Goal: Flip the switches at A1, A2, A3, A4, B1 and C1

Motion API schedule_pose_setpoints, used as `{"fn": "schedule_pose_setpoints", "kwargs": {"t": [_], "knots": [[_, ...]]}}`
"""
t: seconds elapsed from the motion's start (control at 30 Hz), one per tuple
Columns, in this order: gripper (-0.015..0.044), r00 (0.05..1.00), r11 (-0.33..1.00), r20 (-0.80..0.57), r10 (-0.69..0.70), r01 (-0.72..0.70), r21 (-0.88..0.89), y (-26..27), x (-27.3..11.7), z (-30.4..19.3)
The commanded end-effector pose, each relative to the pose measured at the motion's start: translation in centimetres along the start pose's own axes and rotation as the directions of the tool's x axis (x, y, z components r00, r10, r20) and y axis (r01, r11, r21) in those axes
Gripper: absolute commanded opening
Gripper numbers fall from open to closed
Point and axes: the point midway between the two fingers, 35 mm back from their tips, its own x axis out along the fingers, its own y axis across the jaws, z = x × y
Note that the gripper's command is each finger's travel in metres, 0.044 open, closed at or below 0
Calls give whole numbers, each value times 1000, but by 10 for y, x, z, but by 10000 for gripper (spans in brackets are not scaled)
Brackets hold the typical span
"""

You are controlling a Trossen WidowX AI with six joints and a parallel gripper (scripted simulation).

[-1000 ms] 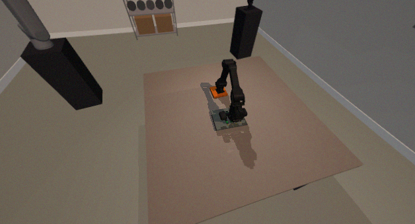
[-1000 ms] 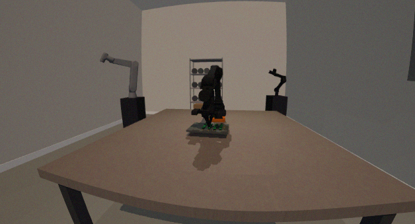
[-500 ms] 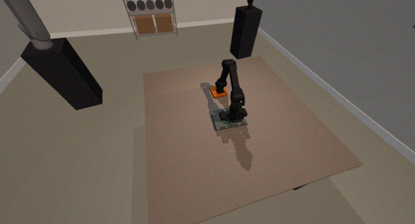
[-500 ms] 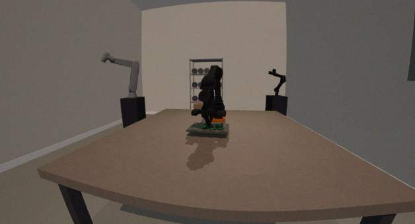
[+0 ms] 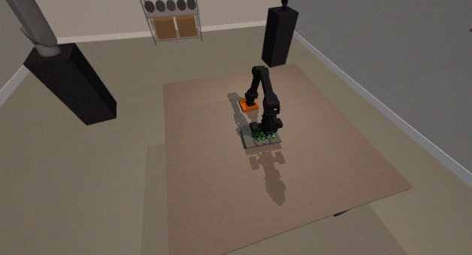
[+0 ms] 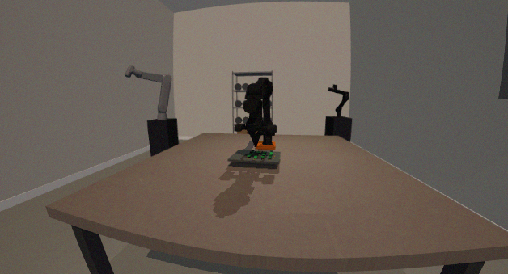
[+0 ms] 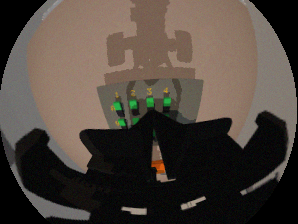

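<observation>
A grey switch panel (image 5: pixel 248 139) (image 6: pixel 239 156) (image 7: pixel 189 99) lies on the brown table (image 5: pixel 319 169) (image 6: pixel 323 198) in front of the arm's orange base (image 5: pixel 249 106) (image 6: pixel 267 145). Small green switches (image 5: pixel 263 138) (image 6: pixel 260 153) (image 7: pixel 149 102) stand in rows on it; their ends are too small to read. My gripper (image 5: pixel 267 132) (image 6: pixel 254 149) (image 7: pixel 152 113) is shut with nothing in it. It points down and hangs low over the panel, its tip just short of the far row in the wrist view. The nearer rows are hidden under the fingers.
The arm's shadow (image 5: pixel 272 177) (image 6: pixel 239 190) falls on the table beyond the panel. Two black pedestals (image 5: pixel 71 83) (image 5: pixel 279 35) with other arms stand off the table. A metal shelf (image 5: pixel 170 15) (image 6: pixel 243 101) is against the far wall.
</observation>
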Motion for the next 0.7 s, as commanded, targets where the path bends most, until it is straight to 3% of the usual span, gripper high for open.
{"fn": "schedule_pose_setpoints", "kwargs": {"t": [0.0, 0.33, 0.47, 0.67], "knots": [[0, 1000, 1000, 17, 1, -1, -4, 0, -20, -1], [0, 1000, 1000, 17, -2, 2, -4, -33, -20, -1], [0, 1000, 1000, -7, -2, 2, -4, -33, 12, 1], [0, 1000, 1000, -9, -2, 2, -4, -33, 15, 1]]}}
